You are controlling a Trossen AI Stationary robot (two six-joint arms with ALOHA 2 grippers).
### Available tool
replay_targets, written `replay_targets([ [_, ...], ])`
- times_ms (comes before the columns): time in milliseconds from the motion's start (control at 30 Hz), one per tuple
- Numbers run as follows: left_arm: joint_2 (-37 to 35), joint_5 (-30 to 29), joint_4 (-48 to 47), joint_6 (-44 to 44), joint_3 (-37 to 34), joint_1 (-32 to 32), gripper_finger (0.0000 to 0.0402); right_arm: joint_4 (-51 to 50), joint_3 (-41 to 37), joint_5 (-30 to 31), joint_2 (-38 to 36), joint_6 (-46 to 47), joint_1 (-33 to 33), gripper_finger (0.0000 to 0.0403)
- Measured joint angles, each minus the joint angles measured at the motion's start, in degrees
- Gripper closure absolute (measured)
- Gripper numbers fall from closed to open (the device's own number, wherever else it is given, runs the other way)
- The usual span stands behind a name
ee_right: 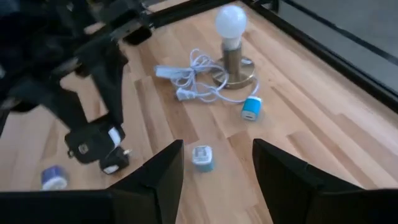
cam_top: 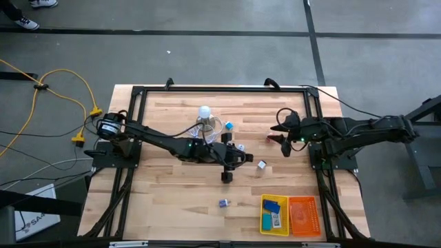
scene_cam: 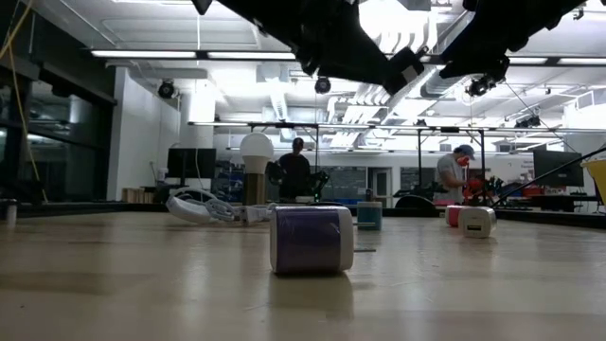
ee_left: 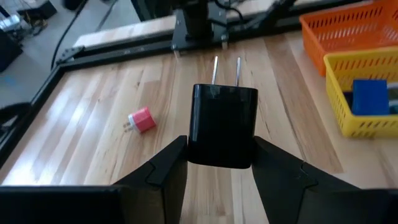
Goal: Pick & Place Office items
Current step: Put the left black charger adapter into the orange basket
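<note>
A black plug block (ee_left: 222, 124) with two metal prongs sits between the fingers of my left gripper (ee_left: 219, 149), above the table's middle (cam_top: 234, 160). My right gripper (ee_right: 217, 146) hangs open over the table's right part (cam_top: 284, 138), with nothing between its fingers. Loose office items lie on the wood: a pink cube (ee_left: 140, 119), a white-and-blue cube (ee_right: 202, 157), a blue cube (ee_right: 252, 109), a white cube (cam_top: 262, 164) and a small blue-white piece (cam_top: 224, 203). My left gripper pinches the black plug block by its two opposite side faces (ee_left: 191, 146), at the end away from the prongs. The fingers come from the table's left, slanting a little downward. The block is lifted clear of the table, its prongs (ee_left: 226, 70) pointing away from the gripper toward the table's right.
A yellow mesh tray (cam_top: 274, 215) holding a blue block and an orange mesh tray (cam_top: 304, 215) stand at the near right. A white-bulbed lamp (cam_top: 204, 114) with looped white cord (ee_right: 189, 81) stands at the far middle. A dark frame (cam_top: 220, 89) borders the table.
</note>
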Motion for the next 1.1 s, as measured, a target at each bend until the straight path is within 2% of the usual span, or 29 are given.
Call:
replay_targets([
  [167,0.0,-0.1,3.3,-0.2,0.0,0.4,0.0247,2.5,0.0,-6.9,2.8,-5.5,0.8,0.0224],
  [300,0.0,-2.8,4.4,-2.1,0.0,1.2,0.0247,5.5,0.0,-11.3,6.5,-12.2,2.1,0.0224],
  [533,0.0,-4.4,4.5,-6.1,0.0,3.4,0.0247,10.4,0.0,-9.2,12.6,-20.6,4.7,0.0224],
  [667,0.0,-4.4,4.5,-6.0,0.0,3.7,0.0247,12.4,0.0,-5.9,14.9,-20.7,5.0,0.0224],
  [1100,-0.1,-2.1,4.4,-5.6,-0.1,3.1,0.0248,14.9,0.0,-6.9,15.7,-20.6,5.0,0.0224],
])
